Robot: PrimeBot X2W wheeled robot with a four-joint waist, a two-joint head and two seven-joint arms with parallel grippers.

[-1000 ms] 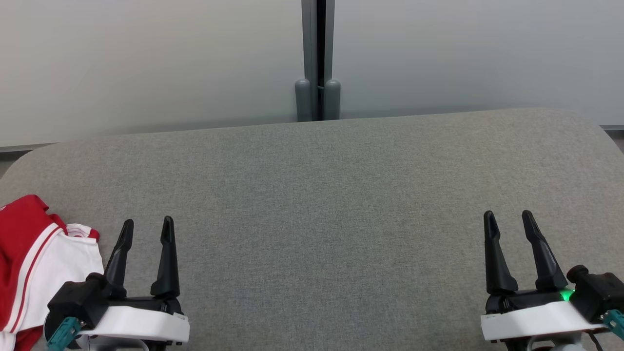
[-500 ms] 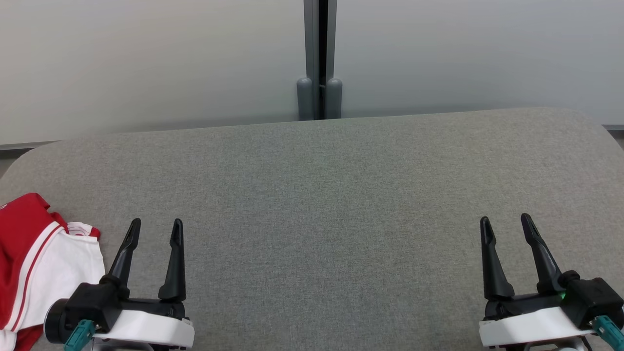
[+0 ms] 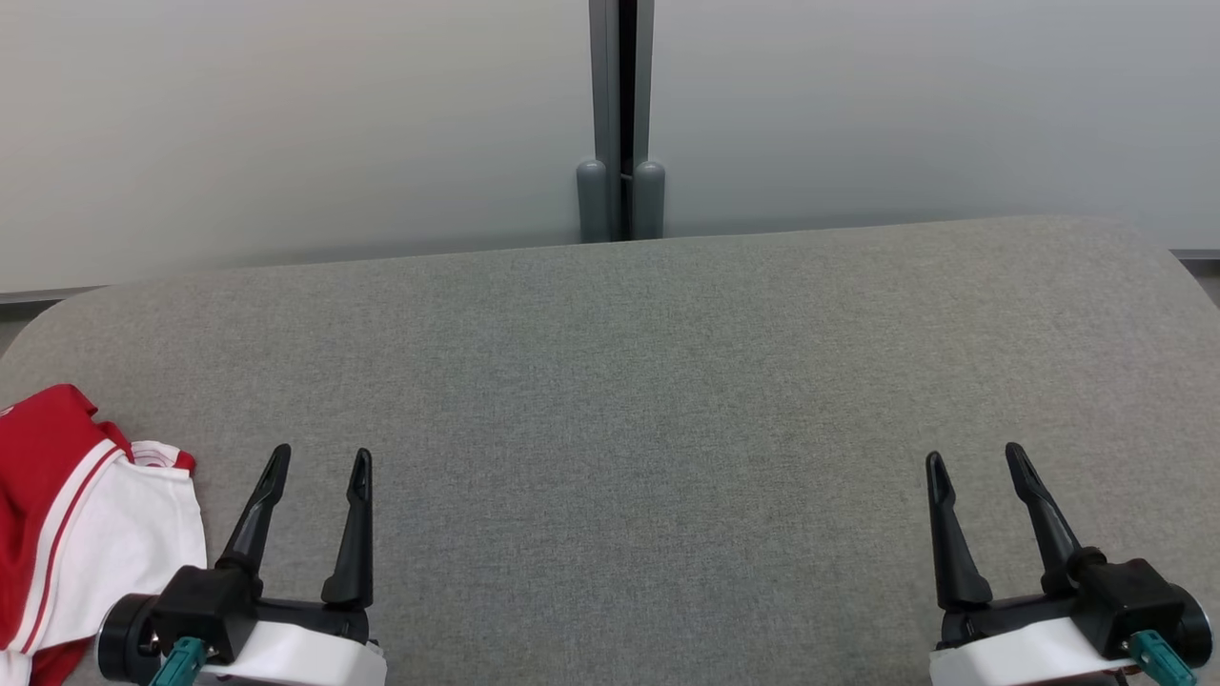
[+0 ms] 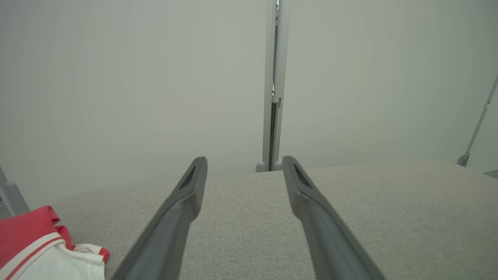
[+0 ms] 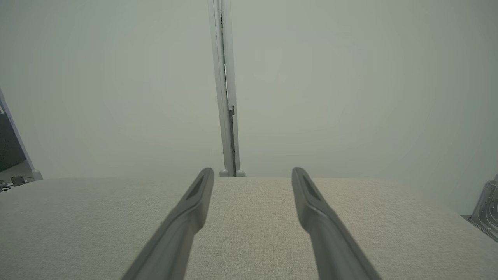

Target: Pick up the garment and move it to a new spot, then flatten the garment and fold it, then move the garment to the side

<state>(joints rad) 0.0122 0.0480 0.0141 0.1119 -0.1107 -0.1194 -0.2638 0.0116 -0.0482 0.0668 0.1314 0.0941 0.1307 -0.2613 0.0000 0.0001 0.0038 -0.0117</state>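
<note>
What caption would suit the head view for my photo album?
Left gripper and right gripper, both open, poised over a grey table; a red-and-white garment lies beside the left one.

The red-and-white garment (image 3: 81, 534) runs off the head view's left and bottom edges.

matt woven grey cloth table (image 3: 667, 381); soft garment (image 3: 86, 534), perhaps cotton; smooth panels (image 3: 286, 124).
</note>
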